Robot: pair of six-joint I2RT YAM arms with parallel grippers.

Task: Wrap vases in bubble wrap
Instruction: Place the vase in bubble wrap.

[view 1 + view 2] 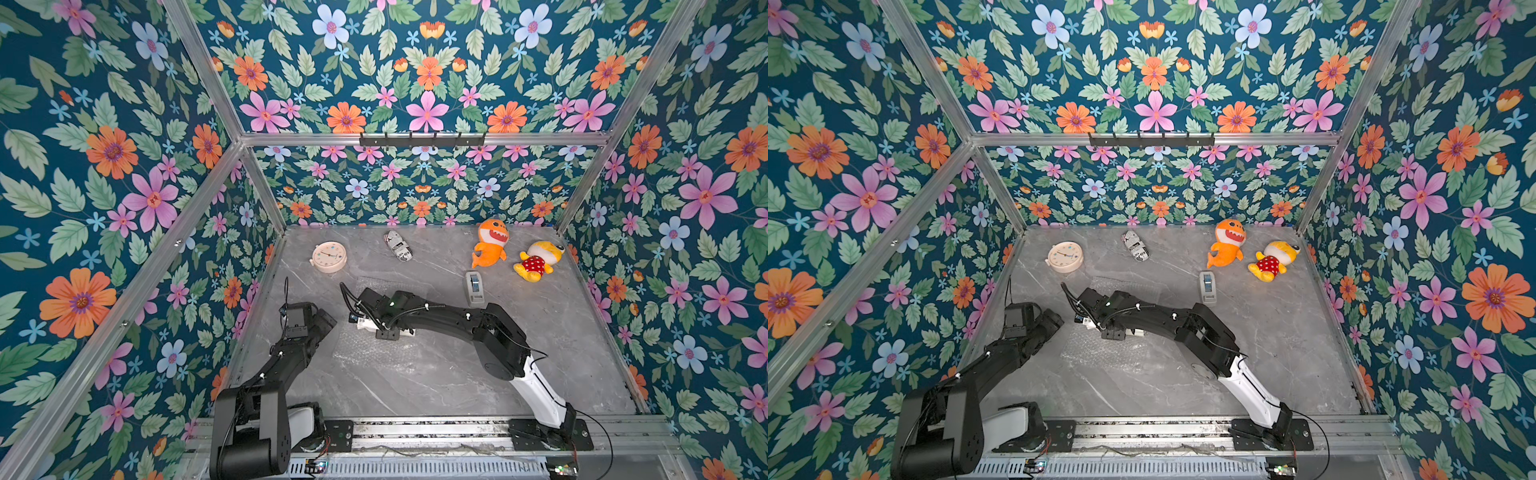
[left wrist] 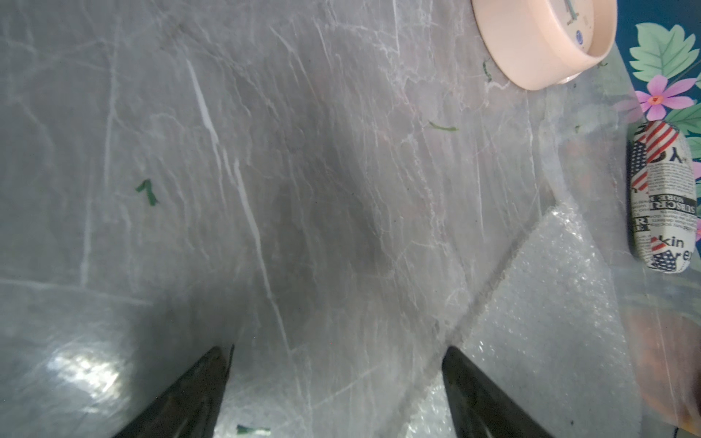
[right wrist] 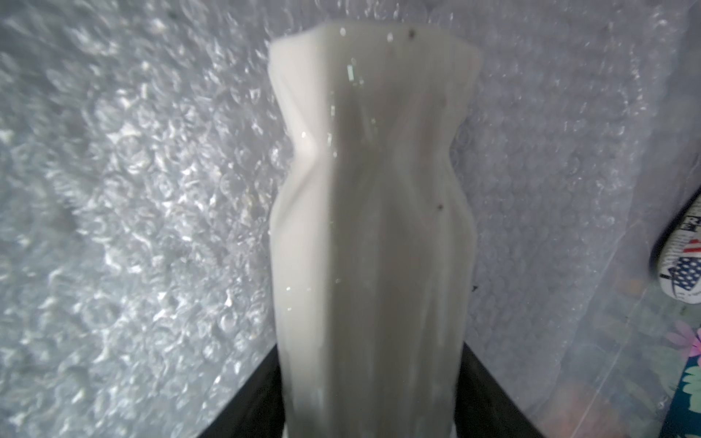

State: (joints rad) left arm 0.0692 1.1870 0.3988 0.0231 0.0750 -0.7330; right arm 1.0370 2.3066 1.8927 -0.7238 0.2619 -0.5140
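The right claw [image 3: 373,383] is clamped on the small cream-white ribbed ceramic vase [image 3: 373,182], holding it over the clear bubble-wrap sheet [image 1: 374,353] in the middle of the grey marble tabletop [image 1: 457,386]. Whether they touch I can't tell. The left claw [image 2: 337,352] hangs apart and empty at the sheet's nine o'clock edge. Placing seems the step in hand. Next, I'd say, let go and fold that edge over the vase.

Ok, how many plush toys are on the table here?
2: an orange shark plush at the far edge of the table, and a yellow plush in red just right of it.
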